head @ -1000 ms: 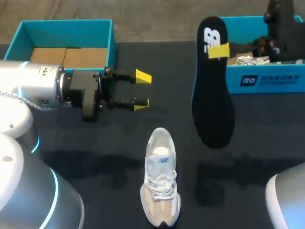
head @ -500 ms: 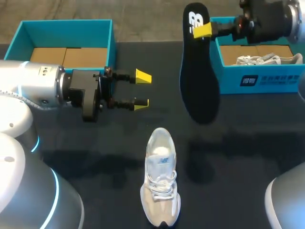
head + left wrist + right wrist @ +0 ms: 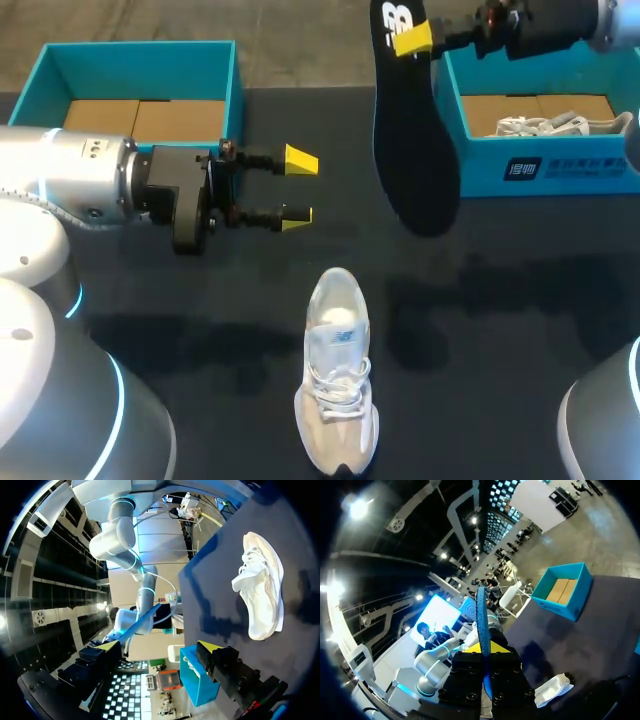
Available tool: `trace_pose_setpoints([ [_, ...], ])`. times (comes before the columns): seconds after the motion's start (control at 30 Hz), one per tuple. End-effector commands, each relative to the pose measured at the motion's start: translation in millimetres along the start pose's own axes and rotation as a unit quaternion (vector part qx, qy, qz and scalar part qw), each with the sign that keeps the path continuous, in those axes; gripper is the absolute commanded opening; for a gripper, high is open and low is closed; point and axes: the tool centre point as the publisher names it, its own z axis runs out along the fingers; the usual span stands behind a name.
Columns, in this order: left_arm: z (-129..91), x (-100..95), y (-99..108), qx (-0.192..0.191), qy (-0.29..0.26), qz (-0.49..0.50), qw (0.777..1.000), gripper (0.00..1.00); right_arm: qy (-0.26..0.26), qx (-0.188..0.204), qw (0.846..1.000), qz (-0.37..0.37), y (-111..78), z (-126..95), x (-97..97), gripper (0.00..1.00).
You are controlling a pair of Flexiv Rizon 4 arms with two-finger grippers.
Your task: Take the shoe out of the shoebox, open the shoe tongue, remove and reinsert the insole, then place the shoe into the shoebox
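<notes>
Right hand [image 3: 410, 38] is clamped on the black insole [image 3: 415, 150], dangling it beside the shoebox [image 3: 560, 170] (gripped at the logo end). Left hand [image 3: 298, 188] is spread wide with nothing in it, and the white shoe [image 3: 338, 370] sits on the worktop [image 3: 200, 300].

Your right gripper [image 3: 412, 38] pinches the black insole [image 3: 412, 140] near its far end, and it hangs above the table just beside the right box [image 3: 560, 170]. Your left gripper [image 3: 298, 188] hovers with fingers apart, holding nothing. The white shoe [image 3: 338, 372] sits on the table, toward your side.
</notes>
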Motion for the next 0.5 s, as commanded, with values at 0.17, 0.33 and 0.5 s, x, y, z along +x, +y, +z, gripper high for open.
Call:
trace_pose_setpoints([
  [0.17,1,0.6,-1,-0.002,0.000,0.001,1.000,1.00,-0.002,-0.015,0.998,0.066,-4.0,16,-19.1,0.00],
  [0.33,1,0.6,-1,-0.002,0.000,0.001,1.000,1.00,-0.020,-0.053,0.990,0.127,-19.8,21,-37.7,0.00],
  [0.5,1,0.6,-1,-0.002,0.000,0.001,1.000,1.00,-0.024,-0.081,0.983,0.164,-31.6,27,-44.5,0.00],
])
